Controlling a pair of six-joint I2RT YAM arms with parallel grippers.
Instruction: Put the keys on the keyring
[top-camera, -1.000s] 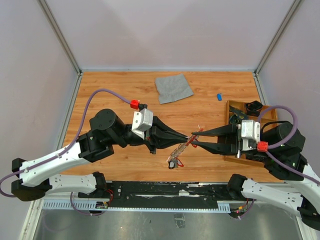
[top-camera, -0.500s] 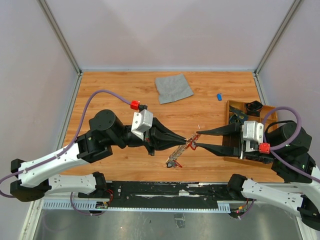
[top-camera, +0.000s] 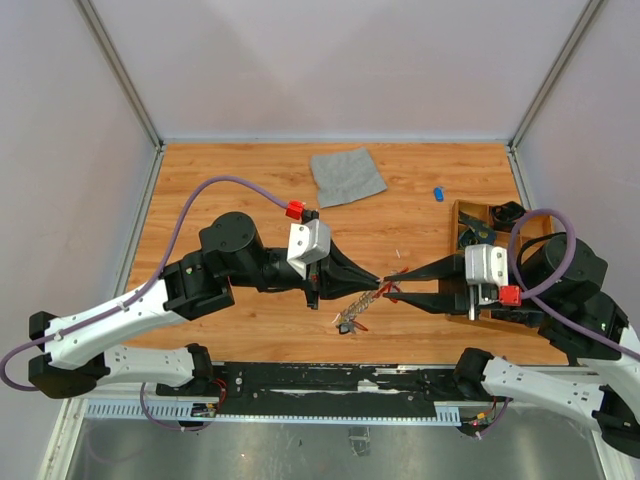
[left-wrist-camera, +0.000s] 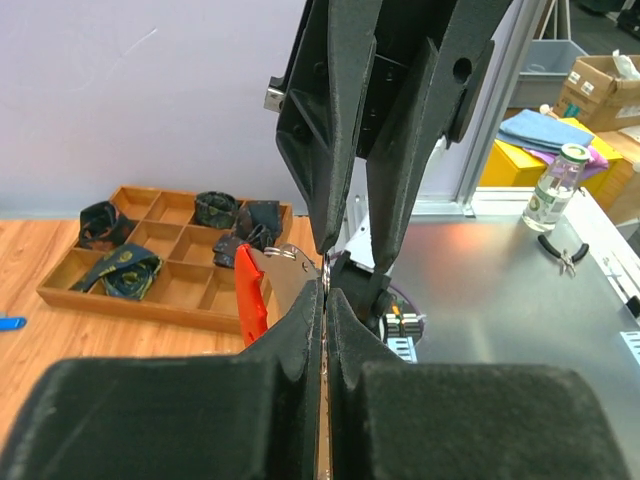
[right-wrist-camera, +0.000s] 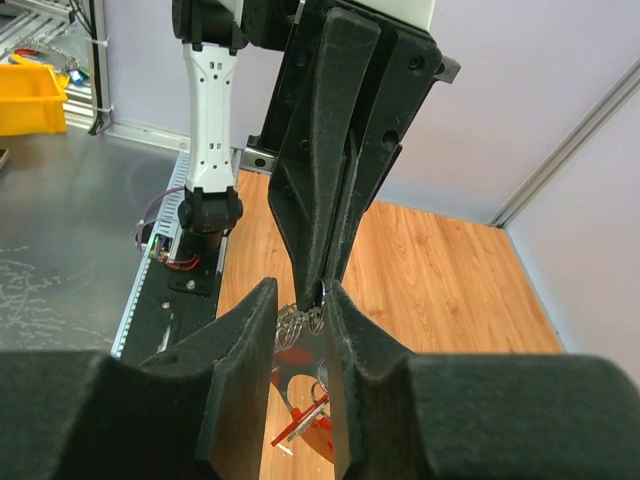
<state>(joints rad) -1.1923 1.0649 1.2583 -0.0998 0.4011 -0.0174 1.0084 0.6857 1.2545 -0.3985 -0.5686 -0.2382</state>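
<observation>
**Fig.** Top view: L tool (top-camera: 377, 281) and R tool (top-camera: 392, 284) meet tip to tip over mid tabletop (top-camera: 240, 180).

**L tool:** fingers pressed together, clamped on silvery metal part of keyring (top-camera: 385, 291). The red clip shows just beside the tips in L wrist view.

**R tool:** fingers a narrow gap apart, w/ small silvery rings in the gap. Contact w/ pads not clear.

**Keyring long axis:** diagonal, red end at the tool tips, chain (top-camera: 358, 306) trailing to near-left.

**Keys:** one blue key (top-camera: 438, 193) lies well apart at far right, near wooden tray (top-camera: 457, 212).
</observation>
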